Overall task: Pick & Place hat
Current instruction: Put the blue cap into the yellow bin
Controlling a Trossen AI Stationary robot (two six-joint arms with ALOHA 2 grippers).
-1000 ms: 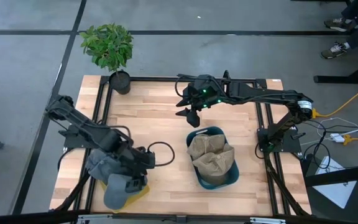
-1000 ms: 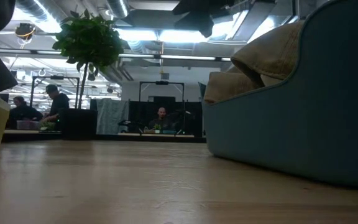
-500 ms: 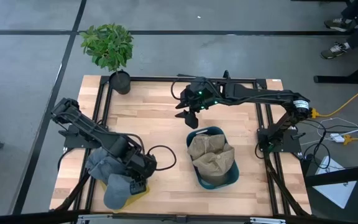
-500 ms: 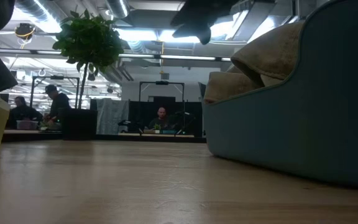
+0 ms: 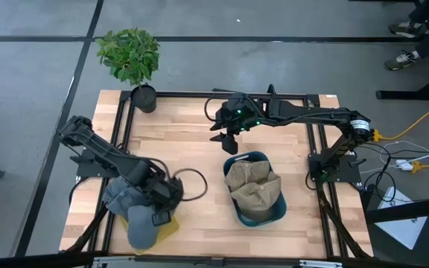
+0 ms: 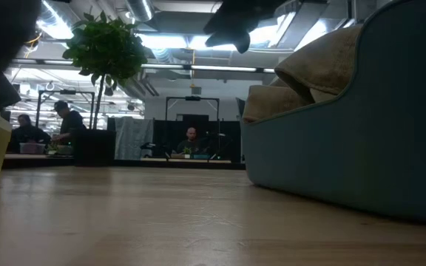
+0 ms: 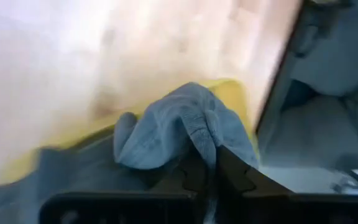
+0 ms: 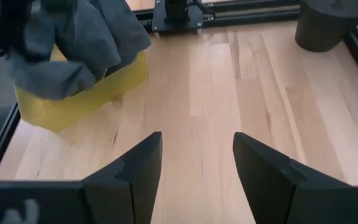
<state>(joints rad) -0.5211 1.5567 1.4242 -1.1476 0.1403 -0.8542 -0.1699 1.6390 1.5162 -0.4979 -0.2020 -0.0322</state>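
Left wrist view: I saw left gripper (image 7: 209,163) clenched on grey hat (image 7: 179,127) | yellow bin (image 5: 166,227) mostly hidden, 7 o'clock | right wrist view: right gripper (image 8: 194,155) fingers spread, empty.

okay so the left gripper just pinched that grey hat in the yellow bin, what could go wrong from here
1. The left gripper has shut on only a small fold of the grey hat, so the fabric could slip free on the lift.
2. More grey hats are piled in the same yellow bin; a neighbour might get dragged out or spill over the edge.
3. The blue bin already holds tan hats heaped near its rim, so another hat dropped there might slide off.
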